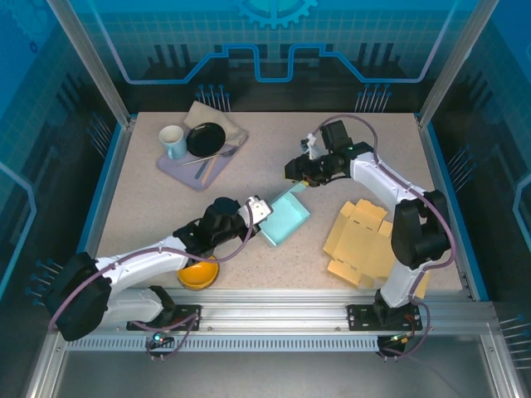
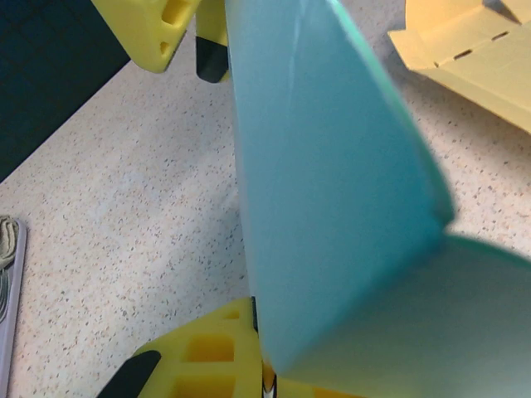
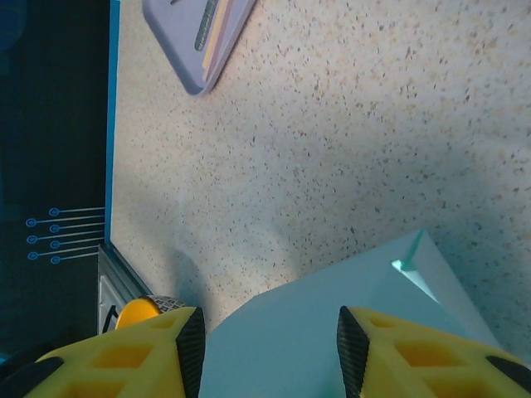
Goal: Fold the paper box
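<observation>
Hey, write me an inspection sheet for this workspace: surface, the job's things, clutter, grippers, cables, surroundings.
Surface: speckled beige table, no spills seen.
Job's things: teal paper box at centre, partly folded, one panel raised; flat tan cardboard blank lying to its right, apart from it.
Clutter: lavender tray at the far left carrying a mug, black plate, utensils and a cloth; orange bowl at the near edge beside the left arm.
Grippers: left gripper shut on the box's raised panel; right gripper open at the box's far corner.
Cables: cable loop along each arm, none lying across the box.
Surroundings: aluminium frame with blue panels.
</observation>
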Motion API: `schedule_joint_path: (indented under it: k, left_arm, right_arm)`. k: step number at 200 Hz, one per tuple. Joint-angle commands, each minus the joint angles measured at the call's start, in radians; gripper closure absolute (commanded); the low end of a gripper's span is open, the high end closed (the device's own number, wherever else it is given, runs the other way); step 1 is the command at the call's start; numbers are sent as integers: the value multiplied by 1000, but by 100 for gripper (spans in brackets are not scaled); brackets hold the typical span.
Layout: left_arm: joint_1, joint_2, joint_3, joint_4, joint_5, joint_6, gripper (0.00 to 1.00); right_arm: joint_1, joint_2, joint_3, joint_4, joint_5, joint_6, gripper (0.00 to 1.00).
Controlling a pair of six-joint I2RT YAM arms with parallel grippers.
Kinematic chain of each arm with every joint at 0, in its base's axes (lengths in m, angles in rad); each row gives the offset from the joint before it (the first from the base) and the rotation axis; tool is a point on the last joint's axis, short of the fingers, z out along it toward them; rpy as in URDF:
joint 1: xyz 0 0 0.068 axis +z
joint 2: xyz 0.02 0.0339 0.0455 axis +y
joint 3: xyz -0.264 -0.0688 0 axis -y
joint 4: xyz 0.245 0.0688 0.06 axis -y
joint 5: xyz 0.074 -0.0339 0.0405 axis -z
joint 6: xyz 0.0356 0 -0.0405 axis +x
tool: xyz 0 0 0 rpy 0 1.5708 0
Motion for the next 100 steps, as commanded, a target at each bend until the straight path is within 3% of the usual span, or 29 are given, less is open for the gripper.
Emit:
schedule_joint_path:
  k: [1,59,100]
  left_arm:
    - [-28,17,-2,26,-61,32,100]
    - [-87,43,-7,-36,-96,34,100]
    - [-163,49,-22,-42,-185,53,100]
  right_arm:
    - [46,0,-59,11,-61,46,52]
    - [84,-18,-159,120,-67,156,49]
    - [87,-51,-247,218,-83,297,47]
